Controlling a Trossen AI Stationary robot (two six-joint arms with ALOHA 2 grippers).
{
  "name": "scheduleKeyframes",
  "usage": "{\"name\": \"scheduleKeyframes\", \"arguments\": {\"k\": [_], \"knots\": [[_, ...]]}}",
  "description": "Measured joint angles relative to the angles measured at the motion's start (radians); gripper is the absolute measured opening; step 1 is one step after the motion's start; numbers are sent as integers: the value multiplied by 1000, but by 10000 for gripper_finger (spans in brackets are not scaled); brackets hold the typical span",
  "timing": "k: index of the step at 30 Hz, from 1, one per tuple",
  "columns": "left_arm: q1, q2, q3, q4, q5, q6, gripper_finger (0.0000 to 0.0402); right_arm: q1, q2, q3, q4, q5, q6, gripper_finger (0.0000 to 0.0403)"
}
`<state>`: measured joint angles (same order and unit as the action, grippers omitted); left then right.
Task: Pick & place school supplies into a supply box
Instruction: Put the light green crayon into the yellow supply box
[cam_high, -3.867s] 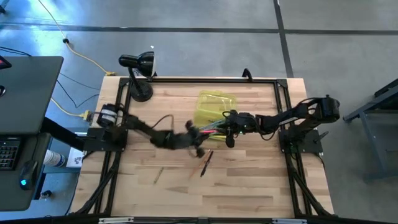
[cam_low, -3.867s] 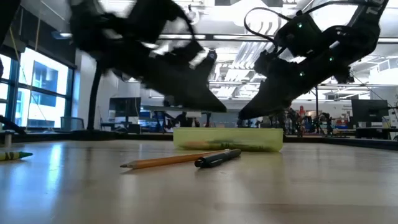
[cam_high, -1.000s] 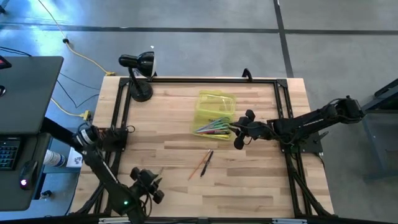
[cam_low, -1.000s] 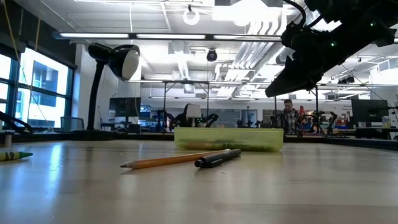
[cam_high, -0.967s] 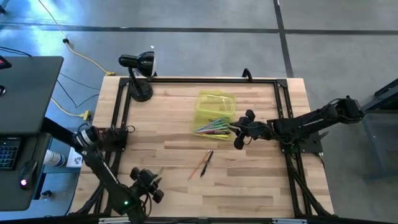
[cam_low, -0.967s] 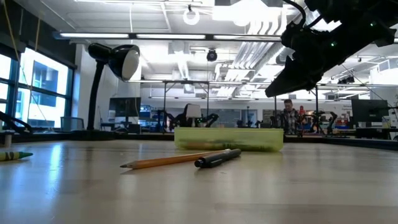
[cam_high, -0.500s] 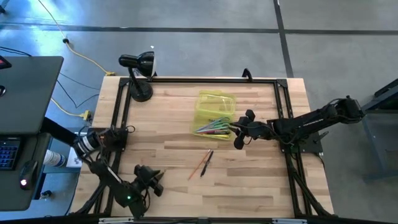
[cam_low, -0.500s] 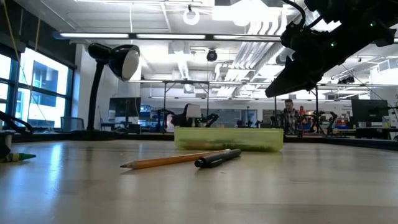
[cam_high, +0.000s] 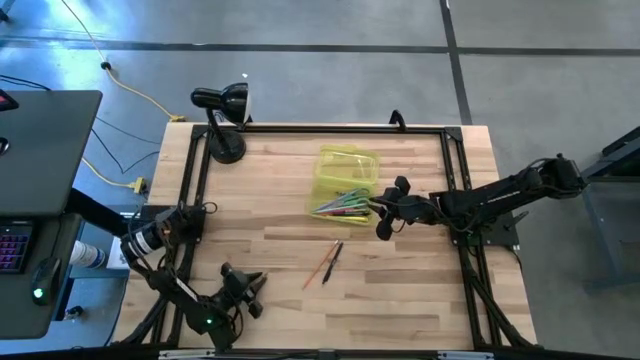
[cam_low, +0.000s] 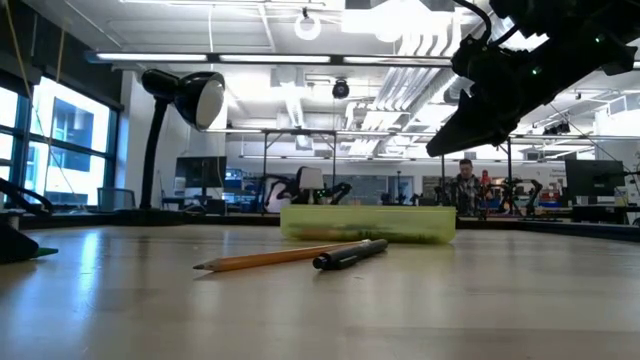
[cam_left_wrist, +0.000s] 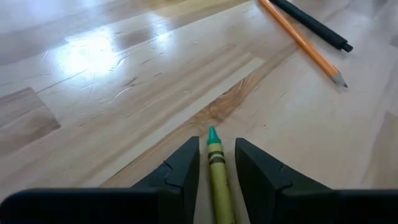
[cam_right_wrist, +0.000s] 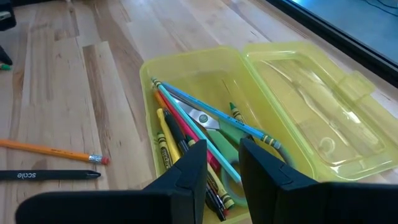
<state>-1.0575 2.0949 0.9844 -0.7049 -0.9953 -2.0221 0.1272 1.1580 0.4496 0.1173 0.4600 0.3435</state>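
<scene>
Straddling a green crayon (cam_left_wrist: 216, 163) — left gripper (cam_left_wrist: 216, 163) unclenched, nothing grasped; pencil (cam_high: 318, 268) and pen (cam_high: 333, 261) remaining outside the mostly-filled supply box (cam_high: 345, 183).

A close view along a light wooden tabletop (cam_left_wrist: 112, 93), seen past the left gripper (cam_left_wrist: 216, 163) and its two dark fingers (cam_left_wrist: 183, 168). A green crayon (cam_left_wrist: 216, 168) lies lengthwise in the gap between the fingers, its pointed tip facing away across the table, with the fingers parted on either side of it. Farther off, an orange pencil (cam_left_wrist: 305, 45) and a black pen (cam_left_wrist: 314, 25) lie side by side on the wood.
</scene>
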Motion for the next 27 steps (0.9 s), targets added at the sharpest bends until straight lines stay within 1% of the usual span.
{"name": "scheduleKeyframes", "arguments": {"k": [9,12,16,17,21,24,27], "knots": [[-8,0,0,3,3,1,133,0,0,0,0,0,-3,73],[-8,0,-1,7,2,1,105,0,0,0,0,0,-3,73],[-9,0,-1,10,-3,-1,35,0,0,0,0,0,-3,73],[-9,0,-1,10,-4,-1,30,0,0,0,0,-2,-4,73],[3,0,0,2,-34,-14,32,0,0,0,0,-3,-4,73],[33,-26,2,-19,-67,-21,34,0,0,0,3,-3,-4,73],[89,-53,-2,-45,-91,36,33,0,0,0,9,0,-4,73]]}}
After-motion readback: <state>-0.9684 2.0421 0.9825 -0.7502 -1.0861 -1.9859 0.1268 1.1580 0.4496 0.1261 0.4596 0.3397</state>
